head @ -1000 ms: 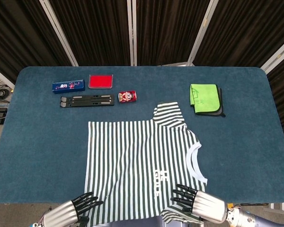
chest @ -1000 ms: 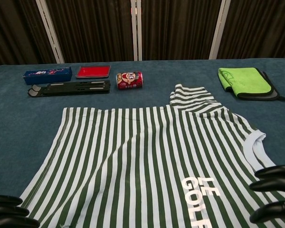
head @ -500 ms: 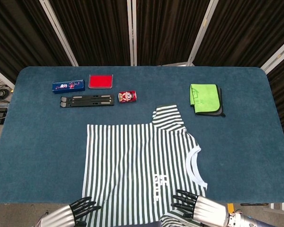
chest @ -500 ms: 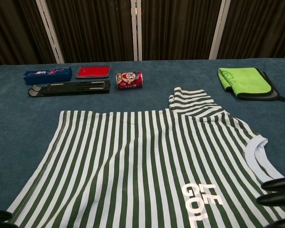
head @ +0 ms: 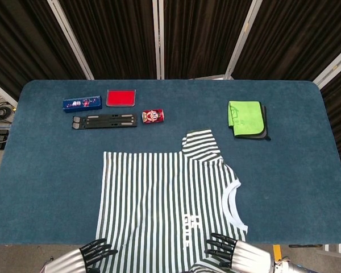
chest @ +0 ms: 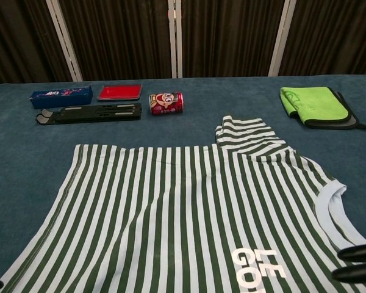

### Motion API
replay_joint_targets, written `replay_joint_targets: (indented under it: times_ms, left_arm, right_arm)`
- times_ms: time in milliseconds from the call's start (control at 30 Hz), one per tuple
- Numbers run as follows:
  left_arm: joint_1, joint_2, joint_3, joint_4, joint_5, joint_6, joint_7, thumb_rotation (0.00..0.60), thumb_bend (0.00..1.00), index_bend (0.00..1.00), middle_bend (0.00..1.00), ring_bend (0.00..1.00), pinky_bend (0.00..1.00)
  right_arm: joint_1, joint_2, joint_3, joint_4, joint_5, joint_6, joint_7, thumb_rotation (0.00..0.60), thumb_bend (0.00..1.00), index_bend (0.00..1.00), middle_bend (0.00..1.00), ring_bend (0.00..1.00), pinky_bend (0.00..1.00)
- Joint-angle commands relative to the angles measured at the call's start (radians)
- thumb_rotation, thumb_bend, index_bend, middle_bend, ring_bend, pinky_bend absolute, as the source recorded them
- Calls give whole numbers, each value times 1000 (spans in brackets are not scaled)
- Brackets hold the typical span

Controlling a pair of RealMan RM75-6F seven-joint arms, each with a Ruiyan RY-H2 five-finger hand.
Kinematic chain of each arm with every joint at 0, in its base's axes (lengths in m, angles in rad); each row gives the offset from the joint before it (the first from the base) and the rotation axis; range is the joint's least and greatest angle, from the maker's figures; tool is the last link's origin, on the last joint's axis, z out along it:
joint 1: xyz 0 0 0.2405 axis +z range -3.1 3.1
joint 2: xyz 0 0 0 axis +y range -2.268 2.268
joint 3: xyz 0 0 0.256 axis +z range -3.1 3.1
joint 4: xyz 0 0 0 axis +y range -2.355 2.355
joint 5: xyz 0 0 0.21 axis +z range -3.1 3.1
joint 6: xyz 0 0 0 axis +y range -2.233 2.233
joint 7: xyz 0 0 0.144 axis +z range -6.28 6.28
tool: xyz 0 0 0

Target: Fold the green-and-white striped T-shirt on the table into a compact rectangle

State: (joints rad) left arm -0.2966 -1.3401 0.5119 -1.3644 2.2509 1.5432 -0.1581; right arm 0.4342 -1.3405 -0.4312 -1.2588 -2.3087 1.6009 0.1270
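The green-and-white striped T-shirt (head: 165, 199) lies flat on the blue table (head: 45, 170), collar to the right, one sleeve (head: 200, 143) folded up at its far edge. Its near edge runs off the table's front. At the bottom left of the head view my left hand (head: 92, 255) holds the shirt's near hem corner, fingers curled over the cloth. On the collar side my right hand (head: 237, 259) holds the near edge the same way. The chest view shows the shirt (chest: 171, 207) close up, with the dark fingertips (chest: 360, 251) of my right hand at the lower right and a sliver of my left hand at the bottom left corner.
Along the far left stand a blue box (head: 82, 103), a red case (head: 121, 97), a black folding stand (head: 104, 120) and a red can (head: 153, 116). A folded green cloth (head: 245, 118) on a dark one lies at the far right.
Both hands have drawn back toward me, and the shirt has slid with them toward the table's front edge. The gap between the shirt and the can has widened.
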Motion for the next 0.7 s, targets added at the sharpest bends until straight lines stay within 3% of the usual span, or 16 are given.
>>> replay_joint_targets:
  times_ms: [33, 367, 700]
  left_arm:
    - [1, -3, -1, 5, 1, 2, -6, 600, 460, 776, 0, 0, 0]
    - [0, -14, -17, 7, -5, -1, -15, 600, 459, 789, 0, 0, 0]
    - [-19, -22, -121, -22, -121, -4, -56, 600, 459, 785, 0, 0, 0]
  right_arm:
    - [-1, 0, 1, 0, 0, -3, 0, 600, 346, 706, 173, 0, 0]
    - [-6, 2, 8, 12, 8, 0, 8, 600, 346, 706, 174, 0, 0]
    - [-1, -10, 81, 59, 125, 1, 100, 600, 345, 706, 176, 0, 0]
